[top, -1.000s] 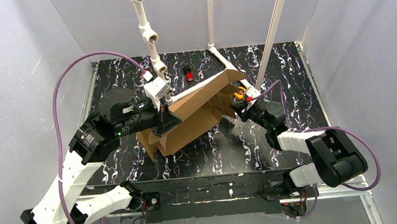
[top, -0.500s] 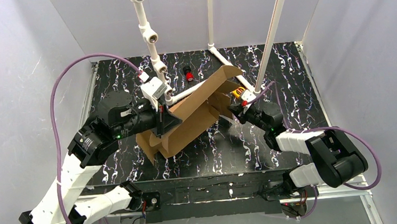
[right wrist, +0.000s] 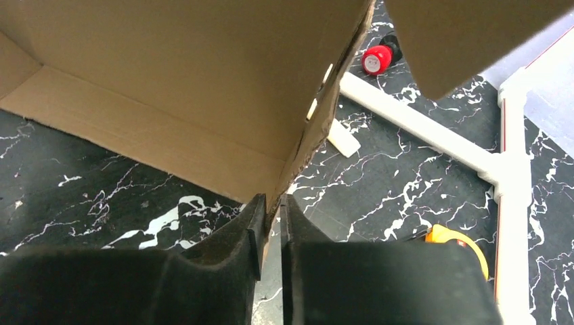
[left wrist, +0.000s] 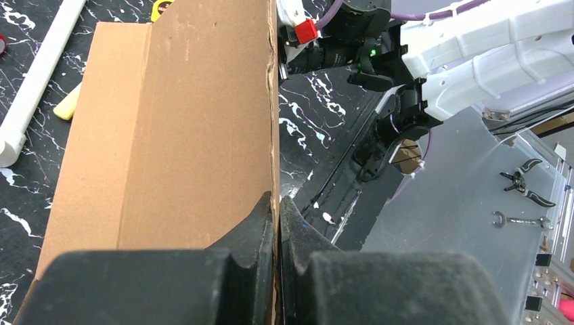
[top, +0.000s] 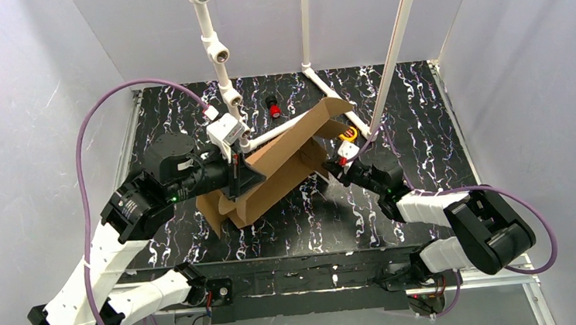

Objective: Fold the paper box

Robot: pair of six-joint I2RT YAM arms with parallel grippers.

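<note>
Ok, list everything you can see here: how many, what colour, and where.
table: one, black marbled, underneath everything
paper box: one, brown, held up mid-table
pipe frame: one, white, far side
small capped item: one, red, far centre
yellow item: one, right of box
wedge: one, cream, beside pipe
pliers: one, dark, off table
wrench: one, grey, off table
left gripper: black, shut on box edge
right gripper: black, box edge between its fingers
</note>
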